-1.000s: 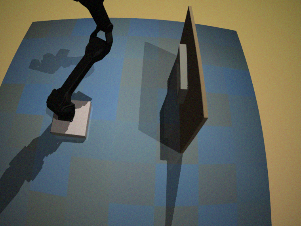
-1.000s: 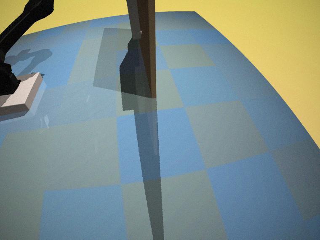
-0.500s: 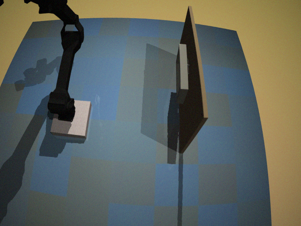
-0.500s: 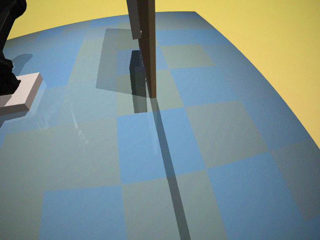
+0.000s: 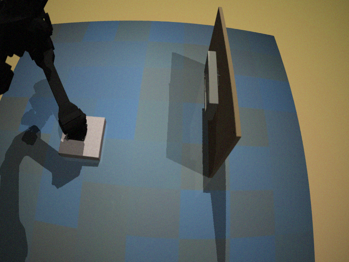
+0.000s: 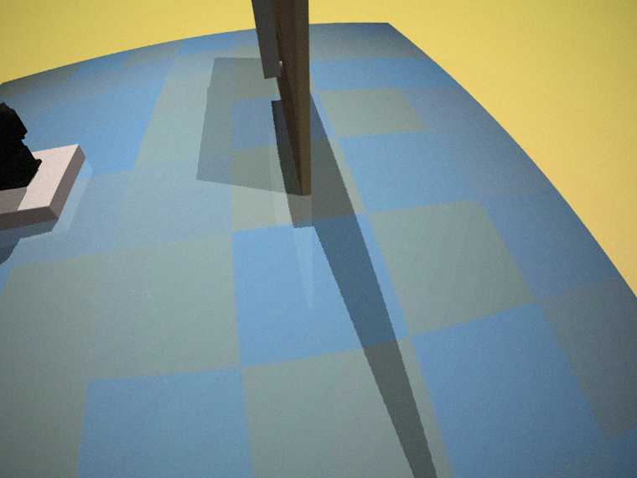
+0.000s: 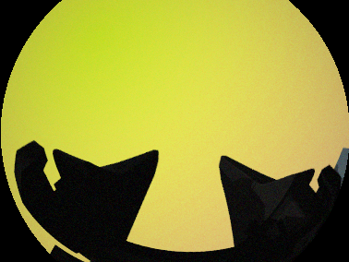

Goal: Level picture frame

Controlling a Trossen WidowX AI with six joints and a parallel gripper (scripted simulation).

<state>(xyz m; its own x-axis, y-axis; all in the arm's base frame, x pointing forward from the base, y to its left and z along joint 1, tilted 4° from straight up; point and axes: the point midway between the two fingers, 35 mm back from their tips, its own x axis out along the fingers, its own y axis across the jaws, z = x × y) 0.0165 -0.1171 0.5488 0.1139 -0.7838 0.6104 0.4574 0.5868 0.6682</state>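
Observation:
The picture frame (image 5: 213, 77) (image 6: 265, 41) is a thin grey slab, seen almost edge-on close in front of the brown upright panel (image 5: 224, 84) (image 6: 304, 133). Its upper part is cut off in the exterior view. Its tilt cannot be judged from these angles. A small thin metal part (image 5: 218, 72) shows between frame and panel; the notched strip is hidden. My gripper (image 7: 189, 158) is partly open and empty in the wrist view, with only yellow background between and beyond its fingertips. It is away from the frame, which does not show in the wrist view.
The arm's pale square base (image 5: 94, 132) (image 6: 55, 172) stands left of the panel. The dark arm (image 5: 54, 76) rises from it to the top left of the top view. The blue and grey checkered surface (image 5: 157, 208) (image 6: 169, 309) carries shadows of panel and arm.

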